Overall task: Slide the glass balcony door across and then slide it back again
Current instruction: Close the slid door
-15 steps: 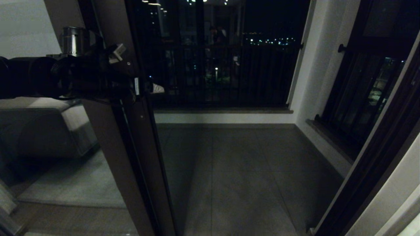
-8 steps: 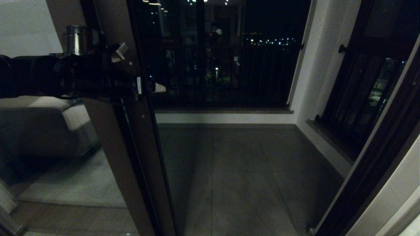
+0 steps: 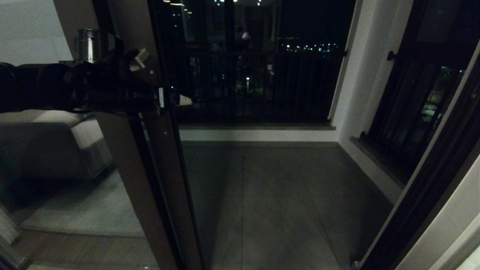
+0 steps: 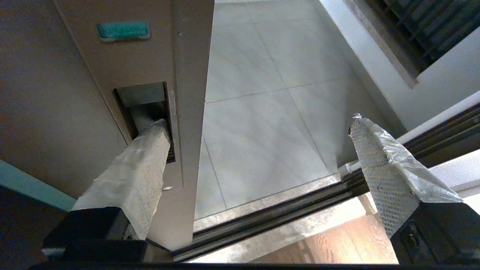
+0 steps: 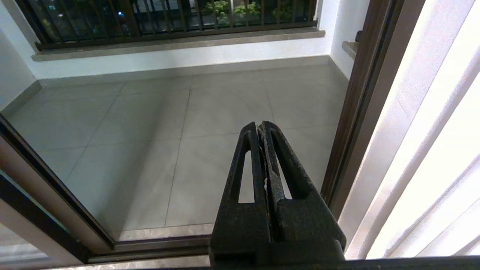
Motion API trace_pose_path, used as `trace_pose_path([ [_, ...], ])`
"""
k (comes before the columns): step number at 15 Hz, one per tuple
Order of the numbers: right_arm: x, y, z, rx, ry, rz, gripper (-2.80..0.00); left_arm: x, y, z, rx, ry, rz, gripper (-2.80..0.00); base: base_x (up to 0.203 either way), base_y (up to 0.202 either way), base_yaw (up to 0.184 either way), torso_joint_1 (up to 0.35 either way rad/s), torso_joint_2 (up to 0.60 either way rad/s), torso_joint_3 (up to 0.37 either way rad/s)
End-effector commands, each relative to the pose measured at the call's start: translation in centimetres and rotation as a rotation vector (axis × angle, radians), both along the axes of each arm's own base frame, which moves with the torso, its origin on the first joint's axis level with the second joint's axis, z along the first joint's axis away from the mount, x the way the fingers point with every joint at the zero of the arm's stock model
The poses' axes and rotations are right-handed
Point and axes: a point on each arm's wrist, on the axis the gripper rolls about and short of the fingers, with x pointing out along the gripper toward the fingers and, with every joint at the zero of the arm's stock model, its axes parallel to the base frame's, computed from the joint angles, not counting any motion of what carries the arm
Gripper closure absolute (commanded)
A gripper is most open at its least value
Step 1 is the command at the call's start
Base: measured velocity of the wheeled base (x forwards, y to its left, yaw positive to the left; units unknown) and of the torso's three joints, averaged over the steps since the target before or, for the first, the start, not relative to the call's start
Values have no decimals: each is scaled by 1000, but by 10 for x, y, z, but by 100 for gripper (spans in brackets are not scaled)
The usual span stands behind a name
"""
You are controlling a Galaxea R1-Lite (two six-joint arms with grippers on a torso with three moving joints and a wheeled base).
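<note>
The glass balcony door (image 3: 165, 161) stands at the left of the head view, its dark brown stile slanting down to the floor. My left gripper (image 3: 170, 99) is at that stile at chest height and stands open. In the left wrist view one taped finger (image 4: 138, 176) is tucked into the recessed handle slot (image 4: 144, 101) of the stile (image 4: 189, 93). The other finger (image 4: 378, 161) hangs free over the doorway, so the left gripper (image 4: 258, 122) straddles the door's edge. My right gripper (image 5: 259, 125) is shut on nothing, low by the right jamb, out of the head view.
Grey balcony tiles (image 3: 277, 195) lie beyond the floor track (image 4: 285, 217). A dark railing (image 3: 255, 86) closes the far side and a barred side window (image 3: 412, 112) the right wall. The brown right jamb (image 5: 360, 97) borders the opening. A sofa (image 3: 48, 146) shows at the left.
The door stile and my left gripper have crept a little to the right together. The right arm has not moved.
</note>
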Motion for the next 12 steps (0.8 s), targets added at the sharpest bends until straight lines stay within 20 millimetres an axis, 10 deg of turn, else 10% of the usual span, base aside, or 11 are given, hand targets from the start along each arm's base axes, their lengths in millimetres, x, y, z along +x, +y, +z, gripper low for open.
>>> trace_pose_path([
  [1, 0, 0, 0, 0, 1, 0, 0, -1, -3, 1, -2, 0, -12, -280, 0, 0, 0, 0, 0, 0],
  [12, 0, 0, 0, 0, 2, -1, 0, -2, -22, 1, -1, -13, -54, -280, 0, 0, 0, 0, 0, 0],
])
